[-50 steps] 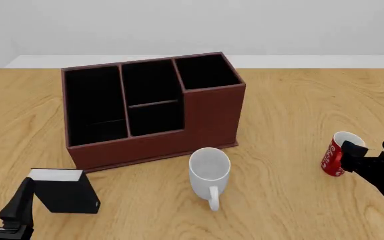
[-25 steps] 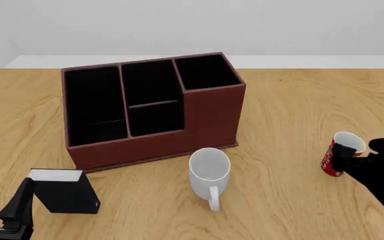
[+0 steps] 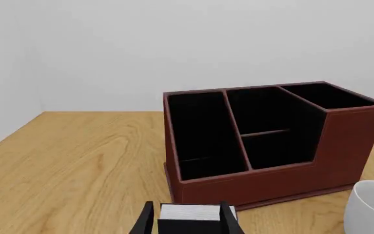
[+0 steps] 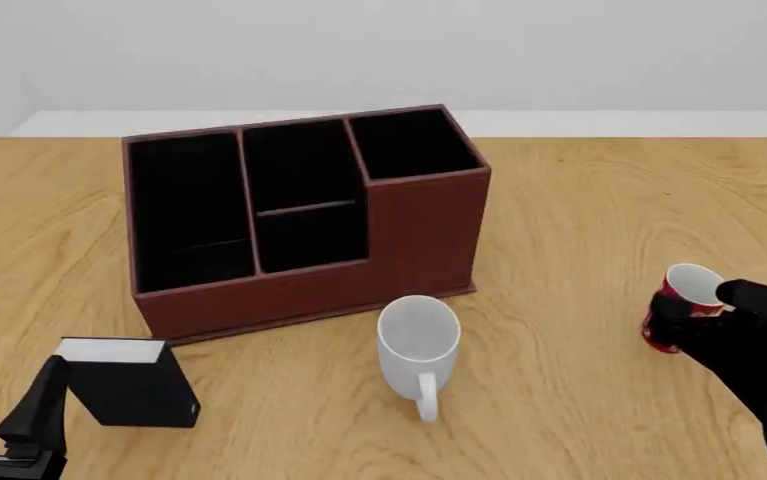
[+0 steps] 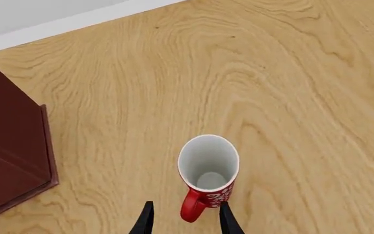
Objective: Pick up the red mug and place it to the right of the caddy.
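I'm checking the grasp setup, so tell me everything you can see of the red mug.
The small red cylindrical mug has white swirly markings, a white inside and a red handle. It stands upright and empty on the wooden table, well right of the dark reddish-brown caddy. Its handle sits between the right gripper's open fingers; contact is unclear.

Sim test bench, not a real room: I'm at a bare wood-grain table (image 4: 597, 200) w/ blank pale walls (image 3: 173, 44), flat rendered look.

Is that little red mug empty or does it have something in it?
Empty. The right wrist view looks straight into the upright red mug, and its white inside shows bare down to the bottom, with nothing lying in it.
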### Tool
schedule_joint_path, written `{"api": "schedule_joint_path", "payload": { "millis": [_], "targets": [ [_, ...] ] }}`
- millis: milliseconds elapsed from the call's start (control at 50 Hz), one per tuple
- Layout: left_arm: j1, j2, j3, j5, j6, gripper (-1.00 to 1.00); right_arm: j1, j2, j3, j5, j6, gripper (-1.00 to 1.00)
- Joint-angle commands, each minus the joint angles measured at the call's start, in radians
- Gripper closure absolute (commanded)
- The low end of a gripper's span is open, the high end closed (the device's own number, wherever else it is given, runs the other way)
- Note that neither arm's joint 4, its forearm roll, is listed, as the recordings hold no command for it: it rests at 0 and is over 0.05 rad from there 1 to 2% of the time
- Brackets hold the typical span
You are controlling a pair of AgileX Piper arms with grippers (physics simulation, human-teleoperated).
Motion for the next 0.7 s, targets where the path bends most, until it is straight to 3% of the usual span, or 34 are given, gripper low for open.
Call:
{"api": "schedule_joint_path", "payload": {
  "millis": [20,700],
  "targets": [
    [0.000,0.000,0.000,0.000,0.000,-1.00,0.002,0.060,-0.004,-0.035,-0.004,-1.00],
    [0.000,0.000,0.000,0.000,0.000,-1.00,0.015,0.177,-0.004,-0.099,0.002,-1.00]
  ]
}}
